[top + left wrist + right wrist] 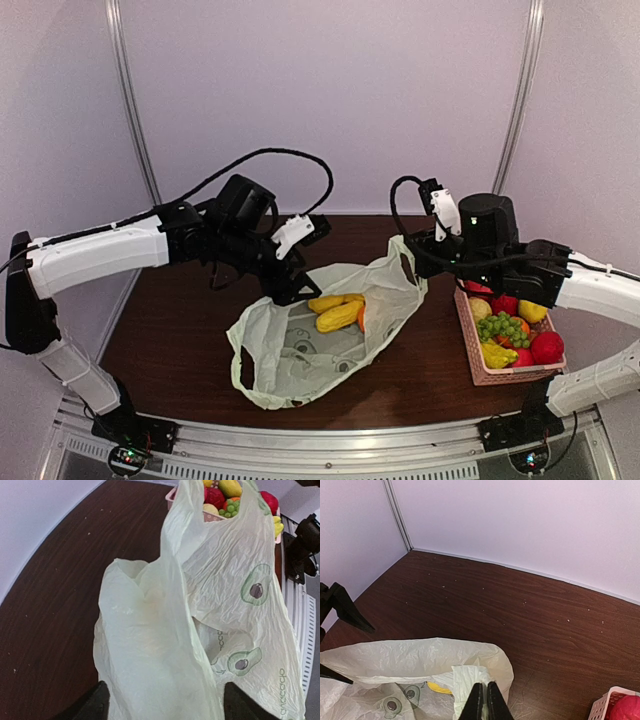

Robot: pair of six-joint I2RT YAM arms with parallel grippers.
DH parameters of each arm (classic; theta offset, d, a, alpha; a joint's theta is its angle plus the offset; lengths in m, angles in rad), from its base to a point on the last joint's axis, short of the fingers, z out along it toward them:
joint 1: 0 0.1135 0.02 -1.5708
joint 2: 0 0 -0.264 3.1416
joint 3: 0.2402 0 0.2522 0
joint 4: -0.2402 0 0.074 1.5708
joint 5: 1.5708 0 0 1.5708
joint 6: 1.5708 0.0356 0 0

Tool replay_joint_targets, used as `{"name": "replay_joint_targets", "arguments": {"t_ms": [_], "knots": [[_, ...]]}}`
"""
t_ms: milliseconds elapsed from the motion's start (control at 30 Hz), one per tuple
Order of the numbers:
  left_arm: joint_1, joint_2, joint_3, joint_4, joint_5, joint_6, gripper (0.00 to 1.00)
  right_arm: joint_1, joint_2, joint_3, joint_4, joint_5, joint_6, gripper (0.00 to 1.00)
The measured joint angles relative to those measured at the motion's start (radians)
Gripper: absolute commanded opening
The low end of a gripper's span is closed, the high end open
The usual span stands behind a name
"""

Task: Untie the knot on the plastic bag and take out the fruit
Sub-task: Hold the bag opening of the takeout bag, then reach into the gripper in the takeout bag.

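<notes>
Plastic bag (300,350) lies mid-table (170,330), long axis running 8 to 2 o'clock in the top view. No knot visible. The handle loops (246,368) sit well apart, one at each end of the bag, so untying looks done on that evidence.

Fruit (337,314) sits inside near the bag's mouth: a couple of yellow pieces plus a sliver of orange. The long yellow one also lies roughly 8 to 2.

Right gripper (484,702) has its jaws pressed together on a strip of the bag by the 2 o'clock loop, holding that edge up. Left gripper (290,288) is spread wide, fingers (97,702) either side of a raised fold of the bag; can't tell if they touch it.

Key relation: fruit is at about 4 o'clock from the left gripper and close, at about 8 o'clock from the right gripper and farther off. Left is nearer and free, but it's closing on the bag's rim to grip it, with right holding the edge by the other loop.

Basket (478,372) of red, green and yellow pieces sits near the bag at its 3 o'clock.
</notes>
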Motion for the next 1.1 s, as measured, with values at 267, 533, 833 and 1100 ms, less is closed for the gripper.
{"name": "replay_joint_targets", "arguments": {"t_ms": [267, 533, 833, 1100], "knots": [[0.0, 0.015, -0.063, 0.03, -0.109, 0.01, 0.02, 0.0, -0.005, 0.0, 0.0, 0.007, 0.004, 0.12], [0.0, -0.002, -0.072, 0.066, -0.084, -0.003, 0.0, 0.0, -0.017, 0.002, -0.027, -0.004, 0.014, 0.66], [0.005, -0.069, -0.13, 0.145, -0.035, -0.033, 0.0, 0.115, -0.101, 0.051, -0.022, -0.079, -0.041, 0.82], [0.024, -0.094, -0.198, 0.209, -0.008, -0.086, 0.0, 0.256, 0.027, 0.119, 0.037, -0.13, -0.09, 0.71]]}}
